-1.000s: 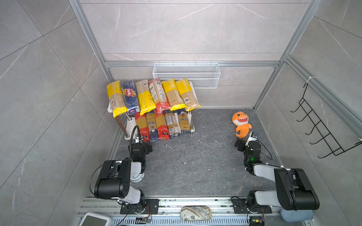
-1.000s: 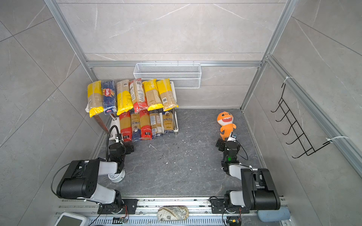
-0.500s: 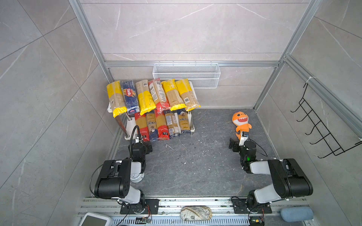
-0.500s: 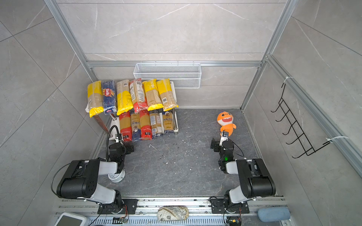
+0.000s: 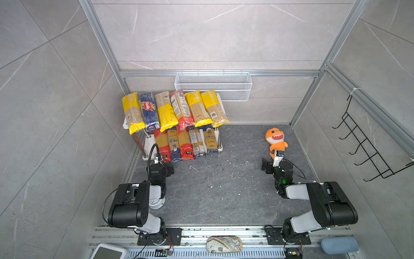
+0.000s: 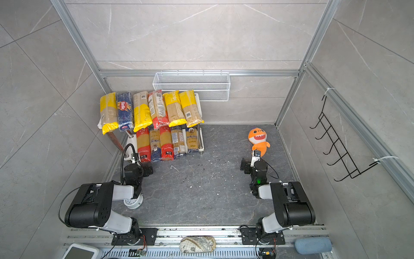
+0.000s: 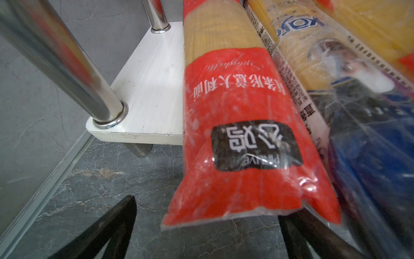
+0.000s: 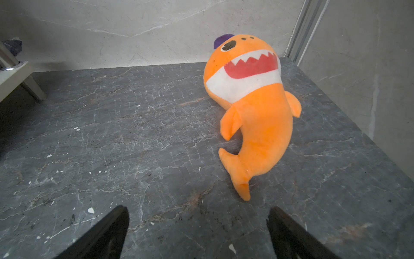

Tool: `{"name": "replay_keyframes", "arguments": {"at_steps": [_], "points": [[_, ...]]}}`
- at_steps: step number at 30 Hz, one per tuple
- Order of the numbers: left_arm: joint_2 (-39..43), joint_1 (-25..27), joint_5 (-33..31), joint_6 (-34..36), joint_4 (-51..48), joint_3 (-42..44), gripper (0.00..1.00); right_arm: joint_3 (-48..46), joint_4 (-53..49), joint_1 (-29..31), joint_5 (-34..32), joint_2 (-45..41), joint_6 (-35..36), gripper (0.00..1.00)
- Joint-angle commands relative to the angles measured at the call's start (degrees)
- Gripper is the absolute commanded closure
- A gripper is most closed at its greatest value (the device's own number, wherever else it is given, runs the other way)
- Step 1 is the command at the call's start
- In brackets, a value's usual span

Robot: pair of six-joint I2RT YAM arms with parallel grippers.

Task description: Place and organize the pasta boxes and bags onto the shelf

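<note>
Top views: all pasta packs sit on the shelf, six on the top tier, five below, none loose elsewhere. Left gripper and right gripper both spread, empty. Looks essentially done; maybe straighten overhanging ends.
</note>
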State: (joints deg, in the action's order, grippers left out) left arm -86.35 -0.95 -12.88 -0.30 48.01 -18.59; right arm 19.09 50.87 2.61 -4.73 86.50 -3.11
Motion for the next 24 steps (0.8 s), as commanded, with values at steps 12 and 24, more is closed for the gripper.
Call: {"name": "replay_keyframes", "arguments": {"at_steps": [12,24], "points": [[-0.05,-0.26,0.93,-1.6,2.78,-1.32,0.0,-0.58,3.37,-2.63,18.32,-0.02,4.09,0.0],[0.05,-0.28,0.91,-1.67,2.72,-1.34,0.0,-0.72,3.53,-2.96,18.5,-0.16,4.11,0.0]]}}
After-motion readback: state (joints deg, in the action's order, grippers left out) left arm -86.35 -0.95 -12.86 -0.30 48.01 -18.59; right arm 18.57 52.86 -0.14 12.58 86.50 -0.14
